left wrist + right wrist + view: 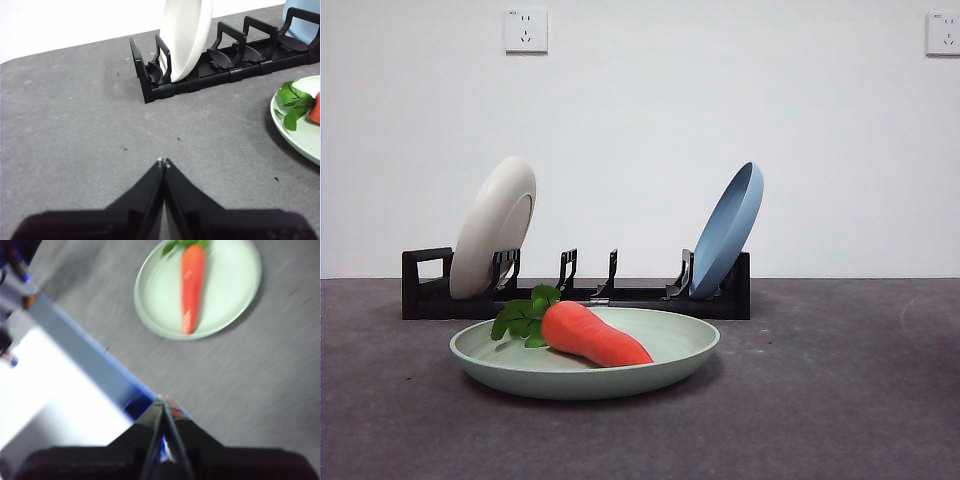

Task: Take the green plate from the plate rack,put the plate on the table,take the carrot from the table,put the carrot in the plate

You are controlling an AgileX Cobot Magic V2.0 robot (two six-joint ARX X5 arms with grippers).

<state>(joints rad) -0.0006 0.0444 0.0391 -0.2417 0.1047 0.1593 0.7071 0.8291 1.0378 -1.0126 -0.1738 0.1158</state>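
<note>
The green plate (672,352) lies flat on the table (840,400) in front of the plate rack (620,296). On it rests the carrot (592,335), leaves pointing left. The same plate (225,295) and carrot (192,285) show blurred in the right wrist view, well away from my right gripper (163,401), which is shut on nothing above the table's edge. My left gripper (163,162) is shut and empty over bare table, apart from the rack (220,65) and the plate's rim (295,135). Neither arm shows in the front view.
A cream-white plate (495,225) leans in the rack's left end and a blue plate (728,230) leans at its right end. The rack's middle slots hold nothing. A blue-edged white surface (75,370) lies beside the table in the right wrist view.
</note>
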